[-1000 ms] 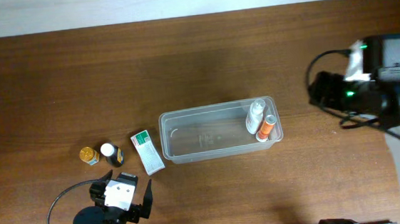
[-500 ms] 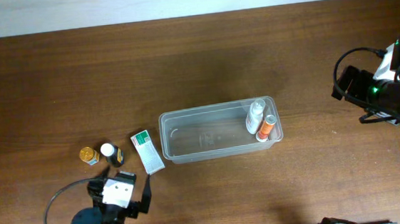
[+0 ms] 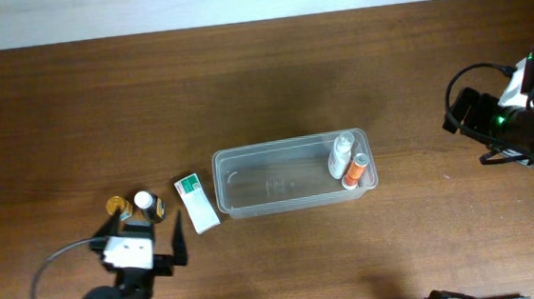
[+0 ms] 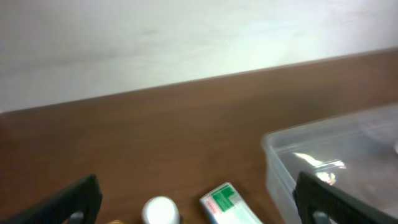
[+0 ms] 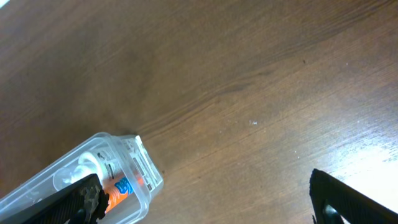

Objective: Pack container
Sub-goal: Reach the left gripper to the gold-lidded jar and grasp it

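Observation:
The container (image 3: 269,151) is a clear tub at the table's middle, holding a white bottle (image 3: 341,152) and an orange bottle (image 3: 355,171) at its right end. Left of it lie a green-and-white box (image 3: 197,203), a white-capped dark bottle (image 3: 147,204) and a gold-capped jar (image 3: 116,207). My left gripper (image 3: 145,240) is open and empty, just in front of the small bottles. Its wrist view shows the box (image 4: 225,200), the white cap (image 4: 160,210) and the container's corner (image 4: 280,149) between the open fingers (image 4: 199,205). My right gripper (image 5: 211,205) is open and empty, far right of the container (image 5: 144,169).
The right arm (image 3: 517,115) sits near the table's right edge. The table's back edge meets a white wall (image 4: 186,37). A black cable (image 3: 48,281) loops by the left arm at the front.
My left gripper has moved left and a little forward, closer to the small bottles. My right arm drew back to the right a second ago, then stayed still.

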Available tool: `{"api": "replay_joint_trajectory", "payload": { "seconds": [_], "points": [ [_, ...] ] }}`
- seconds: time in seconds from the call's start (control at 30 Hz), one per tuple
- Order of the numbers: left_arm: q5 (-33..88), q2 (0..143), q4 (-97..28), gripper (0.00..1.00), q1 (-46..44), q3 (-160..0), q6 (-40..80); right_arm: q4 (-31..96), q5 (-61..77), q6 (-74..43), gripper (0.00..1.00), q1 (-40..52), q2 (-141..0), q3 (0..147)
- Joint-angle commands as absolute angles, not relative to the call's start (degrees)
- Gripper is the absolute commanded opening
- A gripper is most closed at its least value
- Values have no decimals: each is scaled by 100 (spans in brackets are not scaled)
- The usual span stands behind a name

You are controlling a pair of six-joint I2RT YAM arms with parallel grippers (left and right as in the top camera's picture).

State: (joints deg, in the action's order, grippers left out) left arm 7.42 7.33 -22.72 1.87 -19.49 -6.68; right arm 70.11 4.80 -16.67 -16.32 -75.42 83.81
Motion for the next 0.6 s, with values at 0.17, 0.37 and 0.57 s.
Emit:
{"api": "replay_joint_trajectory", "payload": {
  "seconds": [0.17,0.37,0.57],
  "points": [
    [-635,3291,-3887,100,222,-4403,-416,6984,445,-1699,99,-1651,-7570,8433],
    [-648,5054,-4746,99,281,-5905,-432,6984,445,-1697,98,-1651,-7570,8433],
    [-80,5907,-5376,100,976,-6976,-432,6984,445,-1699,98,-1653,-7570,8433]
  ]
}}
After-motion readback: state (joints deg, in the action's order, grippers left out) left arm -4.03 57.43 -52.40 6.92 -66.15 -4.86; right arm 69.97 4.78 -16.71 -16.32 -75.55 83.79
